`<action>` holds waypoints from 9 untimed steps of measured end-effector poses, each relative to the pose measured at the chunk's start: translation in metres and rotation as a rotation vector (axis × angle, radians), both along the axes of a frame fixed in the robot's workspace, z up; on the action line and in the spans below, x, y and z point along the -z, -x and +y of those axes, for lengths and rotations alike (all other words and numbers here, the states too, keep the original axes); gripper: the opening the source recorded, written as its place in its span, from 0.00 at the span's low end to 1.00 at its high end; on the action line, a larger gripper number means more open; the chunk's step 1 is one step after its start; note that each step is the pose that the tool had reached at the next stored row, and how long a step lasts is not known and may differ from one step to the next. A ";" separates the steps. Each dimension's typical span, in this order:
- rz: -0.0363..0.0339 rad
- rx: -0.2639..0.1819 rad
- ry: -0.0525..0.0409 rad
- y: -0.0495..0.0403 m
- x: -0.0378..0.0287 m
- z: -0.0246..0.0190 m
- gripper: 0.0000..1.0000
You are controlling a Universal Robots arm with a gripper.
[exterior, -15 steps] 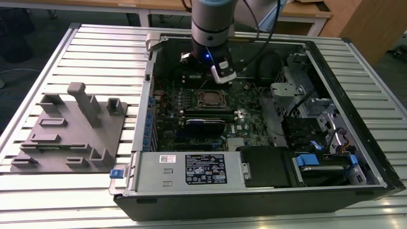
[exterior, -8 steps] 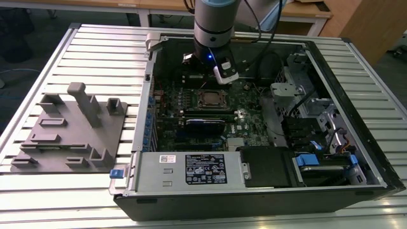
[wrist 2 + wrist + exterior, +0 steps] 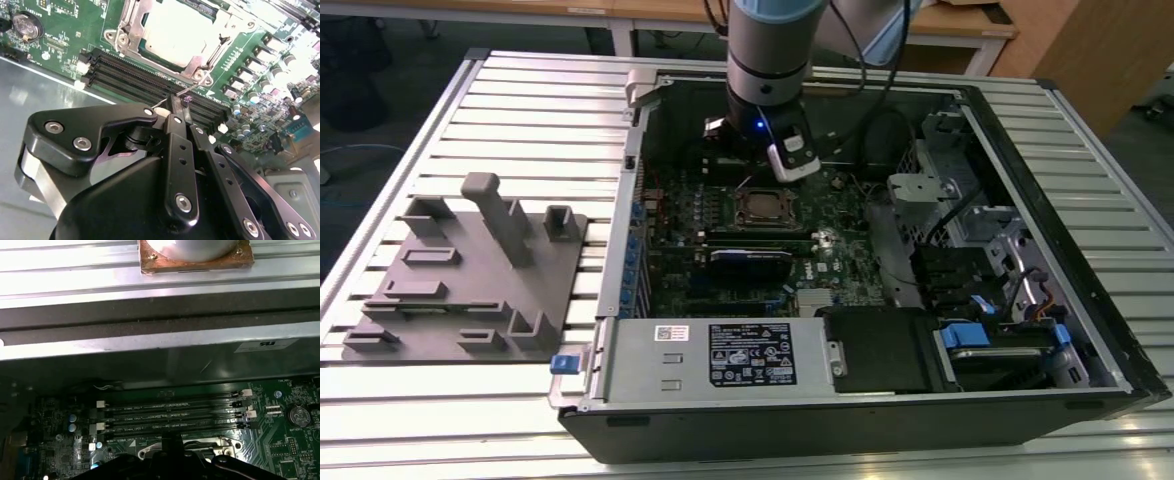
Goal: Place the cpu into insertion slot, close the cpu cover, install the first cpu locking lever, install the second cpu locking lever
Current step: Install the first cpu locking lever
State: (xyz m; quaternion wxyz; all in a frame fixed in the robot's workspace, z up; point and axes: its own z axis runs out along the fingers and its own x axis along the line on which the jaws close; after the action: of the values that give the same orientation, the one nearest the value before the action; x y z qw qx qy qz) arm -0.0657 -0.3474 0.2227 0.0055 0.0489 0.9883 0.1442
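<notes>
The cpu (image 3: 177,30) lies flat in the insertion slot (image 3: 765,208) of the green motherboard, its silver top showing through the window of the cpu cover (image 3: 134,20), which is folded down over it. A thin wire locking lever (image 3: 192,89) stands up from the socket's corner, out over the memory slots. My gripper (image 3: 179,107) hangs just over those slots with its black fingers pressed together, tips at the lever's free end; whether the wire is pinched between them I cannot tell. In the exterior view the gripper (image 3: 781,172) is just behind the socket.
Long black memory slots (image 3: 135,75) lie between the gripper and the socket. The case wall (image 3: 150,345) rises close behind. A white-labelled power supply (image 3: 720,355) sits at the front, a drive cage (image 3: 1001,340) at the exterior view's right, a grey fixture (image 3: 467,280) on the table at its left.
</notes>
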 end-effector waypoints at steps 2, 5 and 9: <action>0.0000 0.000 0.0019 -0.0018 0.0016 0.0000 0.10; 0.0002 0.000 0.0052 -0.0066 0.0033 0.0000 0.10; -0.0001 0.000 0.0106 -0.0134 0.0052 0.0000 0.10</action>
State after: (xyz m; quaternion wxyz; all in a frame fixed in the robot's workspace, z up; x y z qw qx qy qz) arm -0.0523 -0.3474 0.2176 0.0058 0.0489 0.9891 0.1389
